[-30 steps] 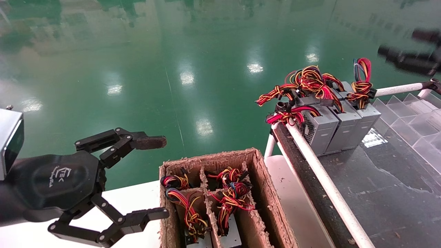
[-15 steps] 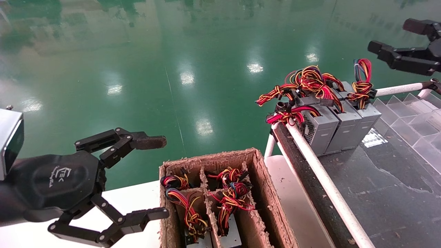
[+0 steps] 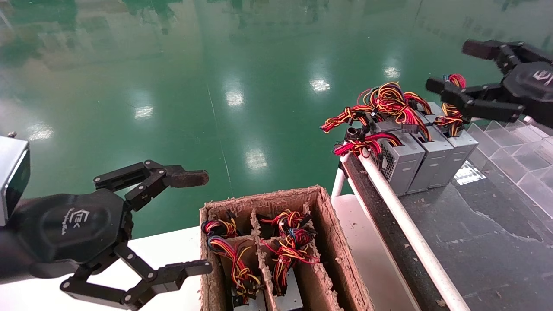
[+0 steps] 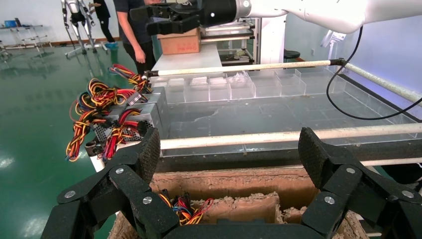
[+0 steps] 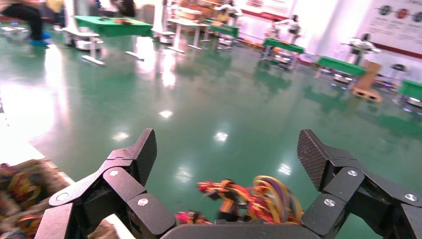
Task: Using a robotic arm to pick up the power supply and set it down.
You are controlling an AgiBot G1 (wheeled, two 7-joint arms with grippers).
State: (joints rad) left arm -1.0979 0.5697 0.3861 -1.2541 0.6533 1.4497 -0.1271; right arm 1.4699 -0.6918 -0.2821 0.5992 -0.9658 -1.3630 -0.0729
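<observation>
In the head view the right gripper (image 3: 449, 67) sits at about 2 o'clock, its black fingers (image 3: 451, 97) spread wide and holding nothing. It hangs above the far end of a row of three grey boxes, and its lower finger crosses in front of the wire loop of the farthest one. That farthest box is the power supply (image 3: 459, 149); its red, yellow and blue wire bundle (image 3: 452, 113) stands up just under the gripper, not touching it as far as can be seen. The two alike grey boxes (image 3: 417, 162) stand packed side by side against it, toward 9 o'clock of it, with tangled red, yellow and orange wires (image 3: 380, 106) spilling over the white rail (image 3: 402, 220). All three stand on the dark bench (image 3: 484, 242), next to clear plastic dividers (image 3: 518, 142) at 3 o'clock.

The left gripper (image 3: 201, 222) is parked at 8 o'clock over a white surface (image 3: 168, 250), its fingers also wide apart and empty. Just beside it at 6 o'clock is a brown pulp tray (image 3: 328, 233) with compartments holding more wire bundles.

The left wrist view shows the same row of boxes (image 4: 144, 112) and the right gripper (image 4: 164, 20) above them, with the pulp tray (image 4: 239, 184) below. In the right wrist view the open fingers (image 5: 137, 154) frame a blurred bunch of wires (image 5: 249, 199) over the green floor (image 5: 199, 99).
</observation>
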